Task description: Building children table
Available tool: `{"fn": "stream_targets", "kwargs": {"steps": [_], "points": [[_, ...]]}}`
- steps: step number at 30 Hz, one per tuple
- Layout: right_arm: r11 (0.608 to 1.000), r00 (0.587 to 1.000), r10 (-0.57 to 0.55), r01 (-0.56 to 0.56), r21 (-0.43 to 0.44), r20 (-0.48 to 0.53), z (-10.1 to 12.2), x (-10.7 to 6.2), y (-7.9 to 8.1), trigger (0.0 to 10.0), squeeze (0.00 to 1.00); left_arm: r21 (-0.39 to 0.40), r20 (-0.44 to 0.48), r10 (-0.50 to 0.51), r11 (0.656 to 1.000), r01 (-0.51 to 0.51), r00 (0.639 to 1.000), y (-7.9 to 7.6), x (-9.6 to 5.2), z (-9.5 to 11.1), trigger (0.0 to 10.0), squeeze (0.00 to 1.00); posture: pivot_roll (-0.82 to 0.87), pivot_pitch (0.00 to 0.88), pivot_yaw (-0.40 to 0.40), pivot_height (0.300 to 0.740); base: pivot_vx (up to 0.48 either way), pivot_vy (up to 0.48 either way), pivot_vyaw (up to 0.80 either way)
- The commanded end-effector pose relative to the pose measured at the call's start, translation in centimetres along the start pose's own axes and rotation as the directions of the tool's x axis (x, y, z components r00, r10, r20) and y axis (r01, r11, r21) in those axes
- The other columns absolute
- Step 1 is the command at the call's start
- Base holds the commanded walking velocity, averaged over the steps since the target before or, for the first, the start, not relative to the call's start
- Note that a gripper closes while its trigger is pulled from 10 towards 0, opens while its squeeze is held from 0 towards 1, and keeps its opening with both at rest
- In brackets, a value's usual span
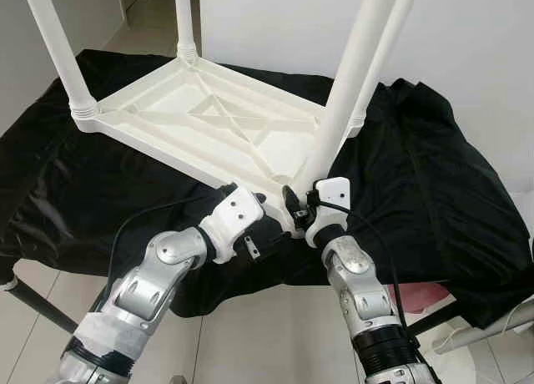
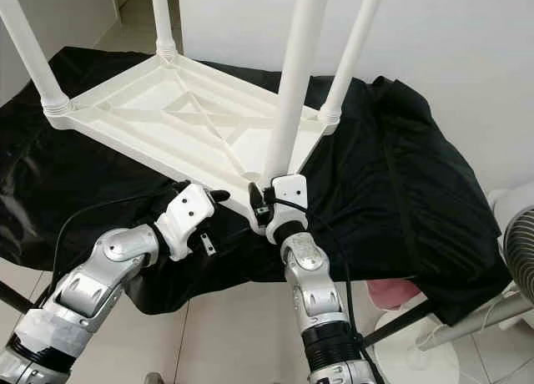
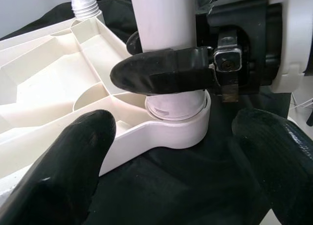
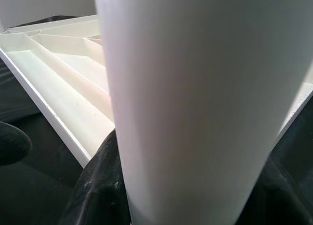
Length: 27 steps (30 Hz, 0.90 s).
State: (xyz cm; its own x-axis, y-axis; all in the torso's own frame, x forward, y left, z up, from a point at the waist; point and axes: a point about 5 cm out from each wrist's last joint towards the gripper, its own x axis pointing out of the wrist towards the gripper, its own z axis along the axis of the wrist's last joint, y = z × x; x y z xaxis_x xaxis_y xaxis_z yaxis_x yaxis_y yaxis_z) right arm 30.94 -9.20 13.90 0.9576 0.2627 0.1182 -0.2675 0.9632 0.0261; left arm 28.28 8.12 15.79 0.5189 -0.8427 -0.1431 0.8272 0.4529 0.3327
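An upturned white children's table (image 1: 209,121) lies on a surface draped in black cloth (image 1: 417,175), its legs pointing up from the corner sockets. At the corner nearest the robot, the right claw (image 3: 166,63) is clenched around the base of a white leg (image 1: 346,92) that appears seated in its socket (image 3: 178,129). The left claw (image 3: 161,171) hovers released just beside that socket, fingers (image 3: 63,171) apart.
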Motion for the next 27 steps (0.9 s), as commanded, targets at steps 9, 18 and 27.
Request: {"fn": "stream_targets", "kwargs": {"steps": [9, 18, 27], "points": [[1.0, 1.0, -0.013, 0.013, -0.02, 0.015, 0.4, -0.8, -0.8, 10.0, 1.0, 0.004, 0.0, -0.026, 1.0, 0.026, 1.0, -0.4, 0.0, 0.1, 10.0, 0.0, 0.03, 0.052, -0.097, 0.74, 0.0, 0.0, 0.0], [0.991, 0.991, 0.132, -0.132, -0.011, 0.014, 0.4, -2.3, -2.1, 10.0, 0.0, 0.009, -0.001, -0.036, 0.999, 0.036, 0.999, -0.3, 0.0, 0.1, 10.0, 0.0, 0.02, 0.054, -0.08, 0.74, 0.0, 0.0, 0.0], [0.96, 0.96, 0.279, -0.279, -0.04, 0.004, 0.9, -2.3, -4.1, 10.0, 0.0, 0.026, -0.005, -0.061, 0.998, 0.061, 0.998, -0.2, 0.1, 0.2, 10.0, 0.0, 0.02, 0.054, -0.072, 0.74, 0.0, 0.0, 0.0]]}}
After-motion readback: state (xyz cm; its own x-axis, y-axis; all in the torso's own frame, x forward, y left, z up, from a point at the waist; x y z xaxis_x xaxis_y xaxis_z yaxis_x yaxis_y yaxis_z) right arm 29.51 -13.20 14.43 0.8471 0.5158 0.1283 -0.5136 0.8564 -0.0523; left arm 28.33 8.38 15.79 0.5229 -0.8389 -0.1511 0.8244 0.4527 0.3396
